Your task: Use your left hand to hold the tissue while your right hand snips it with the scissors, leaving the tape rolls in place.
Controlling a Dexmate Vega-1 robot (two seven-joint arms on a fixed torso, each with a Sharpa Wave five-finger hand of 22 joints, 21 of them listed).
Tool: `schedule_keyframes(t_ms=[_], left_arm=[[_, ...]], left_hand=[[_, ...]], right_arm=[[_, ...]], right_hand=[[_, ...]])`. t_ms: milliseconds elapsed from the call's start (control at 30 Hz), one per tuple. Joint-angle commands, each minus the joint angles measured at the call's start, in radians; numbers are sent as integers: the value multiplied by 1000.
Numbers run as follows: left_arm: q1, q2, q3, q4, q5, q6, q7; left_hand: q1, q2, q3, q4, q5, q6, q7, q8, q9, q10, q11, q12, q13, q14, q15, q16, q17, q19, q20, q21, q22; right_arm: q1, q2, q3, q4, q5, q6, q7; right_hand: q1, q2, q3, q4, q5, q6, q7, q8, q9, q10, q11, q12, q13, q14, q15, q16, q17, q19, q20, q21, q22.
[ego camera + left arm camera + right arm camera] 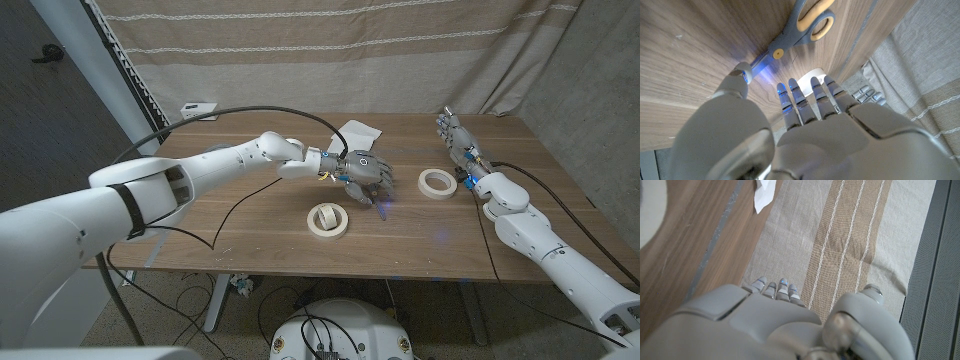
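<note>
1. Left hand (362, 176): reaches over the middle of the wooden table (250, 215), palm down, fingers extended and slightly apart. In the left wrist view the fingers (801, 102) point forward side by side with gaps between them; nothing is gripped.
2. Scissors (800, 27): lie on the table just ahead of the left hand in the left wrist view. Grey-blue handles with yellow-lined loops, yellow pivot screw. The blade end runs toward the thumb (742, 75); whether thumb and blade actually touch I cannot tell. A blue-violet glow lies on the wood at that spot.
3. Tissue (357, 132): white, lies on the far part of the table, just behind the left hand's wrist, apart from the fingers. Its corner also shows in the right wrist view (763, 195), at the table edge.
4. Right hand (458, 140): near the far right of the table, fingers stretched out toward the curtain (330, 50). In the right wrist view the fingertips (771, 287) lie close together and straight, thumb set apart; it holds nothing.
5. Tape rolls: one (327, 221) lies flat near the front middle of the table, with a smaller one inside it, close to the left hand; another lies flat just beside the right forearm.
</note>
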Motion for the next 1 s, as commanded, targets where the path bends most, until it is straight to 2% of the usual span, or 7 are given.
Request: schedule_keyframes(t_ms=[33, 133, 233, 867, 1000], left_arm=[[-9, -13, 22, 31, 6, -10, 9], [-12, -19, 28, 44, 5, -16, 22], [-13, -22, 33, 49, 2, -22, 33], [-31, -49, 62, 82, 0, -29, 37], [-35, -58, 68, 101, -1, -26, 40]], left_hand=[[5, 2, 9, -3, 7, 14, -2, 6, 2, 14, -1, 7, 3, 11, -177, 4, 5, 7, -94, 5, 3], [5, 2, 10, -3, 7, 21, -1, 9, 2, 19, -2, 8, 4, 13, -177, 5, 6, 7, -91, 5, 3], [6, -1, 12, -4, 9, 62, -1, 25, 5, 29, -2, 11, 9, 17, -177, 5, 10, 8, -90, 6, 3], [9, -2, 22, -5, 10, 128, -1, 44, -1, 79, -2, 26, 19, 46, -178, 13, 16, 16, -93, 9, 3], [10, -2, 23, -5, 10, 131, -1, 44, -1, 83, -2, 27, 20, 47, -178, 14, 17, 18, -93, 10, 3]], right_arm=[[-8, -4, 3, -11, -2, -7, -11], [-10, -8, 4, -17, -2, -15, -15], [-10, -7, 4, -18, -1, -13, -14], [-13, -8, 2, -27, -8, -17, -22], [-7, 0, 3, -12, 13, -10, 7]], right_hand=[[11, 5, 1, -4, 6, 0, -5, 0, 2, 0, -4, -5, 0, -4, -7, 2, 2, 0, 1, -3, 2], [11, 6, 1, -4, 7, 0, -5, -1, 2, 1, -3, -5, 0, -4, -7, 2, 2, 0, 1, -4, 2], [12, 6, 2, -4, 7, 0, -4, 0, 2, 0, -3, -5, 0, -4, -6, 2, 2, 0, 1, -4, 3], [20, 11, 5, -7, 10, 0, -5, 0, 2, 0, -4, -6, 0, -4, -8, 2, 2, 1, 1, -4, 2], [22, 12, 6, -8, 10, 1, -4, 1, 2, 1, -4, -6, 0, -4, -9, 2, 2, 4, 0, -2, 2]])
